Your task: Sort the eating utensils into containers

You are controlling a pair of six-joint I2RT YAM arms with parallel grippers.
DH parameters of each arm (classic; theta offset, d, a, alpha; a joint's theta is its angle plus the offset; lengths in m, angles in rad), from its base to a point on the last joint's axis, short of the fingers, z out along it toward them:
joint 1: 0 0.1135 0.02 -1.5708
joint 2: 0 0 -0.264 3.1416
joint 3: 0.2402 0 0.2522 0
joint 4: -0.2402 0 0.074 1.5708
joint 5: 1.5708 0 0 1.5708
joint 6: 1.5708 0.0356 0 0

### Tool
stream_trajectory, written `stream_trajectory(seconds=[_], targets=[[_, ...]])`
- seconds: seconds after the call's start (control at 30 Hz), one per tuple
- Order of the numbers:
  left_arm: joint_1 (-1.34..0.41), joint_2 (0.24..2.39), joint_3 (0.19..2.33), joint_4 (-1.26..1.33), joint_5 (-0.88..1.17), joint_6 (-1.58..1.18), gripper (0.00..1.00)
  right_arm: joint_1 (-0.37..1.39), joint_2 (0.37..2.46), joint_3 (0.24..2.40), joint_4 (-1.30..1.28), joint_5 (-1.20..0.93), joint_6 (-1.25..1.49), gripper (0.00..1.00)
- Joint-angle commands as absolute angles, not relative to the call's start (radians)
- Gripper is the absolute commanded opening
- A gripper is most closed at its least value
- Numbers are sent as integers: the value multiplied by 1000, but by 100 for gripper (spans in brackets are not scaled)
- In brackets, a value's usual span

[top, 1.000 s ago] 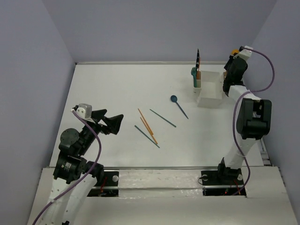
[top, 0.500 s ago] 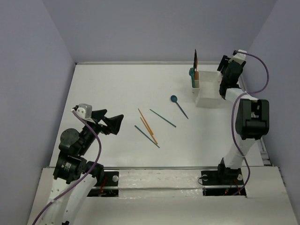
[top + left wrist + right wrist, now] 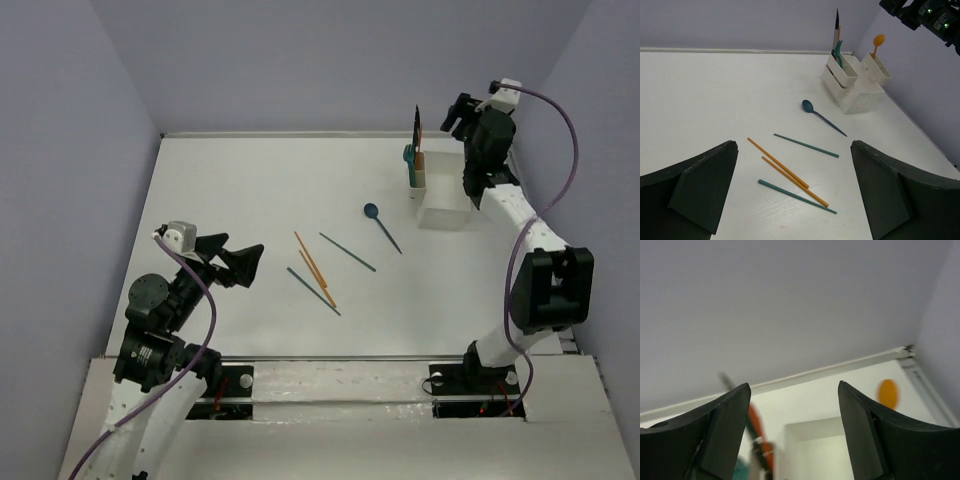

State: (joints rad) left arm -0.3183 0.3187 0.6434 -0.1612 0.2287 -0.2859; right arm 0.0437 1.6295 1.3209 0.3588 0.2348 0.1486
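Note:
On the table lie two orange chopsticks (image 3: 315,268) (image 3: 785,172), two teal chopsticks (image 3: 347,252) (image 3: 805,145) and a blue spoon (image 3: 382,227) (image 3: 821,116). The white caddy (image 3: 445,195) (image 3: 860,95) stands at the far right. Its left cup holds several upright utensils (image 3: 417,150) (image 3: 837,40). An orange spoon (image 3: 878,40) (image 3: 888,393) stands in its right cup. My right gripper (image 3: 455,110) (image 3: 794,385) hovers open and empty above the caddy's far side. My left gripper (image 3: 240,262) (image 3: 794,145) is open, low at the near left, facing the chopsticks.
The back wall rises just behind the caddy, and the right wall is close beside it. The right arm (image 3: 520,215) arches over the table's right edge. White tabletop (image 3: 250,190) stretches left of the utensils.
My right gripper opened, leaving the orange spoon in the caddy's right cup, then rose and swung left above the caddy. The left arm has not moved.

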Motion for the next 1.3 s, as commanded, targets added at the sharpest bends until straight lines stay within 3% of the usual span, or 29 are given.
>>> stream_trajectory(seconds=[0.0,0.07,0.1,0.17,0.37,0.53,0.77,1.17,1.27], targets=[[-311,334,643,-115,244,-279,99,215,1580,1280,230,97,187,69],[-311,334,641,-114,245,-282,99,279,1585,1255,161,75,193,59],[-311,337,641,-114,247,-281,99,293,1586,1240,141,63,204,48],[-311,337,640,-112,253,-282,99,328,1595,1206,80,8,213,44],[-311,347,641,-109,261,-281,99,397,1637,1206,-142,-28,163,45],[-302,354,641,-107,259,-281,99,406,1752,1290,-302,44,103,54],[-302,364,641,-107,265,-281,99,417,1864,1364,-360,43,58,56],[-302,354,641,-107,264,-279,99,426,2013,1457,-419,72,37,53],[-302,353,641,-107,262,-279,99,426,2042,1477,-437,51,38,45]])
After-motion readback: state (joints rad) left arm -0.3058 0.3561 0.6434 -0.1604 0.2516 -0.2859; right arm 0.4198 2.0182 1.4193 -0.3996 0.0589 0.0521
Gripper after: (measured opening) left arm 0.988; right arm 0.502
